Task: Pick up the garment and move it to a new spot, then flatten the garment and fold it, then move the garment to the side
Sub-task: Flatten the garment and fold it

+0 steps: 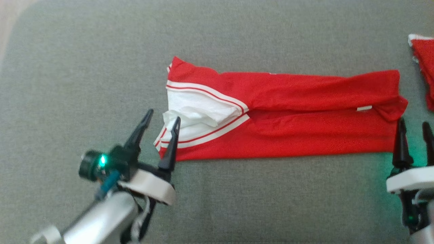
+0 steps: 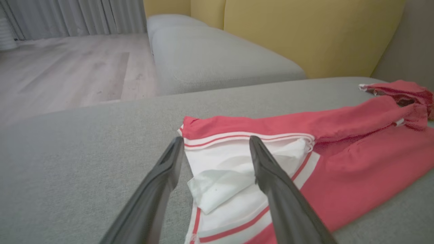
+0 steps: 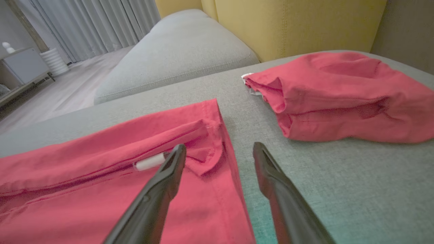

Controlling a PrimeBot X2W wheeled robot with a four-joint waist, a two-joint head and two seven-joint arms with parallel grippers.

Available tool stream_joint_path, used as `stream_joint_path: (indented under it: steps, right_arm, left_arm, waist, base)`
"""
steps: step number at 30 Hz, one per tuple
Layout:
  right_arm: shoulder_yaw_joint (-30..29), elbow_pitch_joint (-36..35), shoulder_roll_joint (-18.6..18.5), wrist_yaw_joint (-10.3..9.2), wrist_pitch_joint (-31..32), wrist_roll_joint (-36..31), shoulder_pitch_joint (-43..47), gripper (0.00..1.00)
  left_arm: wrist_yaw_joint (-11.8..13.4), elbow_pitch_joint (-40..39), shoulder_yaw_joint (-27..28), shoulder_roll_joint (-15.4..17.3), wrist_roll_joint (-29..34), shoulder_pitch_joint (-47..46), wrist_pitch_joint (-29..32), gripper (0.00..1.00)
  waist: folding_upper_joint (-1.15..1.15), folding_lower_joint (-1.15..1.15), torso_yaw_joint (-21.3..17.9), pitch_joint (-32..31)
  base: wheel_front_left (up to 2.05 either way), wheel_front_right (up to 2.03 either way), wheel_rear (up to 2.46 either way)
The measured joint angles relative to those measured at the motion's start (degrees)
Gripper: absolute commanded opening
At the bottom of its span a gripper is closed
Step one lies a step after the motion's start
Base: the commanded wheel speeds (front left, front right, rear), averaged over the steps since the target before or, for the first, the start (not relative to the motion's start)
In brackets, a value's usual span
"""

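On a grey sofa cushion [image 1: 237,203] a red garment [image 1: 305,135] with white striped trim lies flat, folded lengthwise into a long band. The left gripper [image 1: 163,114] stands at its white-trimmed end and the right gripper [image 1: 413,121] at the opposite end, both spread wide and holding nothing. The fold looks part done. The next move likely calls for pinching one end and carrying it across. A white tag [image 1: 364,108] near the right gripper is too small to read.
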Motion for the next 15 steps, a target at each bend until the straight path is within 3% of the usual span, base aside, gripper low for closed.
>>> stream_joint_path:
  steps: [6, 12, 15]
  right_arm:
    - [-6.43, -1.11, 3.18, 0.0, 0.6, -3.16, 1.51, 1.0]
    - [-14.02, 5.17, 5.28, 0.0, 4.34, -7.44, -2.48, 1.0]
    - [-17.66, 9.39, 5.46, 0.0, 4.83, -9.71, -5.08, 1.0]
  left_arm:
    - [3.11, -3.45, 12.4, -6.83, 13.56, 13.85, -0.01, 1.0]
    - [2.41, -6.62, 19.69, -13.38, 23.52, 21.36, -0.02, 1.0]
    - [0.41, -7.57, 22.57, -16.78, 26.16, 24.02, -0.09, 1.0]
  waist:
    - [0.0, -0.01, 1.96, -3.03]
    - [0.0, 0.01, 5.03, -4.19]
    - [0.0, 0.0, 6.49, -4.5]
  base:
    - [0.0, 0.0, 0.0]
    - [0.0, 0.0, 0.0]
    - [0.0, 0.0, 0.0]
